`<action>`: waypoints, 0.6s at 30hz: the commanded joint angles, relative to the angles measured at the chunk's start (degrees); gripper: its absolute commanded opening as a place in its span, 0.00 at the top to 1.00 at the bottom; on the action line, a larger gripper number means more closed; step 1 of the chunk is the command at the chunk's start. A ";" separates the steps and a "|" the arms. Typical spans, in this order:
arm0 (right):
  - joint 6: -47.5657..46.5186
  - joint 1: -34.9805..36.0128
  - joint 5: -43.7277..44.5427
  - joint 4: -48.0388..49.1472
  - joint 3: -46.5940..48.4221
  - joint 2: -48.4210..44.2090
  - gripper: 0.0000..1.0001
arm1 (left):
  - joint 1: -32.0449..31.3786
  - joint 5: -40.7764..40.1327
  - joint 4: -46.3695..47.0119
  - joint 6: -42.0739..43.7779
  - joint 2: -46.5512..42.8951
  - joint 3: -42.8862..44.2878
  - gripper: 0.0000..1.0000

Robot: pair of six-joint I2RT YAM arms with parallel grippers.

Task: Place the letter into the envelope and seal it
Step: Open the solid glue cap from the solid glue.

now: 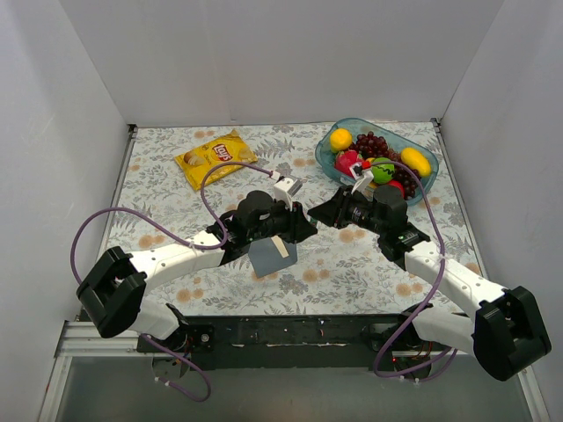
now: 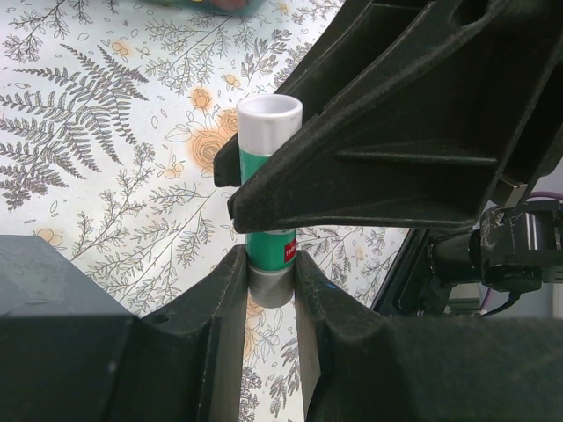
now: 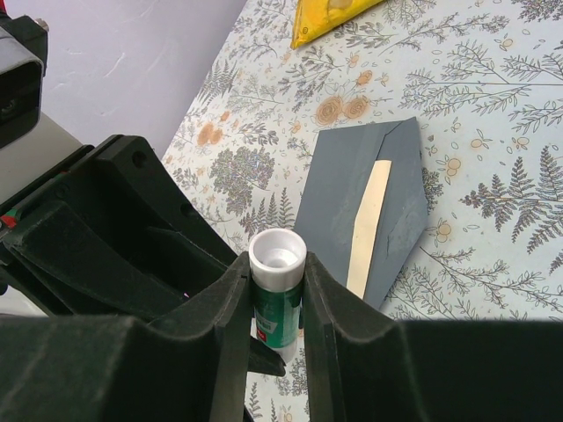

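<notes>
Two grippers on one glue stick (image 2: 268,123), so plenty could've gone sideways here. The left gripper (image 2: 268,268) was clamped on the grey bottom end, and the right gripper (image 3: 277,281) was clamped across the green body just below the white top. My guess is they were about to pull or twist it apart. If either grip was light, the stick could've slipped and dropped onto the envelope (image 3: 339,193) lying flat on the table underneath, or come apart with a jerk and smeared glue somewhere useless. The letter (image 3: 369,215) only showed as a thin cream strip on the envelope, so a bump could've knocked it askew before sealing. Stuff I couldn't make out, left to right: the crisp bag (image 1: 215,156) was cut off in the right wrist view, most of the letter was hidden under grey paper, and I couldn't tell how the flap lay. From the top view the stick was buried between both wrists, and no clue if that hollow white end was a cap or bare tube.
</notes>
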 commanded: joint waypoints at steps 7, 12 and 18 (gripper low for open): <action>0.91 0.08 -3.12 2.56 -0.51 0.02 0.66 | 0.10 -4.62 -0.33 0.03 -1.19 2.26 1.00; 1.00 -0.01 -3.65 2.64 -0.60 0.28 0.66 | 0.10 -5.59 -0.15 -0.41 -1.02 2.79 1.00; 1.18 0.08 -4.17 2.56 -0.77 0.19 0.66 | 0.10 -7.52 0.03 -0.76 -0.66 3.67 1.00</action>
